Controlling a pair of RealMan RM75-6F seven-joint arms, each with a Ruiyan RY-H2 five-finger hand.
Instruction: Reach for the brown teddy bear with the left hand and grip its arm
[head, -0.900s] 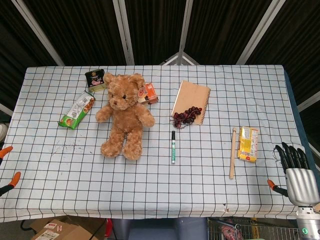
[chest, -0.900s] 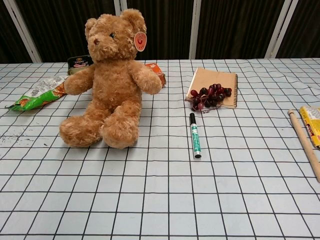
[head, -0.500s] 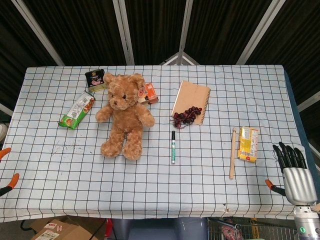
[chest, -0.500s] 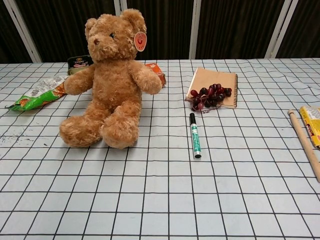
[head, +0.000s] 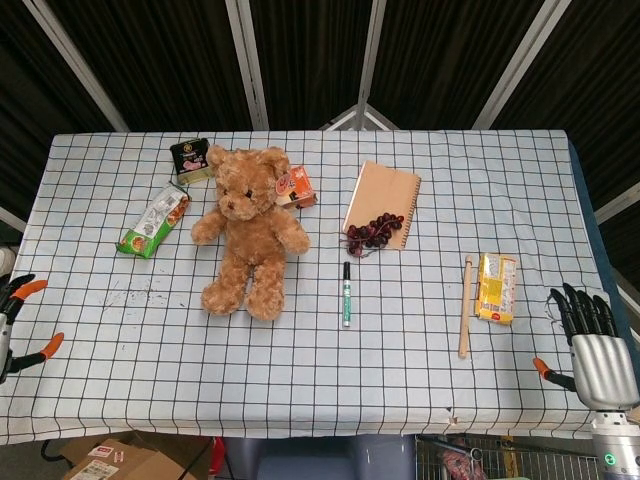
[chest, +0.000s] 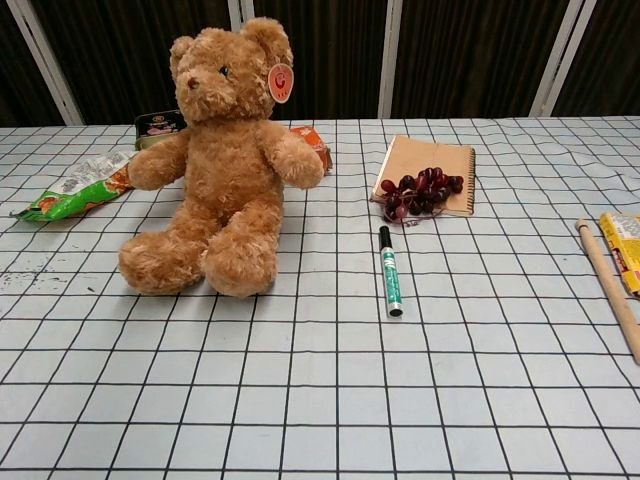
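At the far left edge of my head view I see my left hand (head: 18, 318), only its orange-tipped fingers (head: 30, 288) showing, spread apart and holding nothing, well short of the brown teddy bear (head: 248, 230). The bear sits upright on the checked desk (head: 400, 370), left of centre, arms out to either side. Just left of it lies a green snack packet (head: 153, 220), with a dark tin (head: 190, 158) behind and an orange carton (head: 299, 186) touching its far shoulder. Right of the bear a marker (head: 346, 293) lies lengthwise, and beyond it a bunch of grapes (head: 375, 231) rests on the near edge of a notebook (head: 382, 203). Further right, a wooden stick (head: 465, 305) lies beside a yellow packet (head: 498, 287). My right hand (head: 593, 346) hangs off the desk's right corner, fingers straight and empty.
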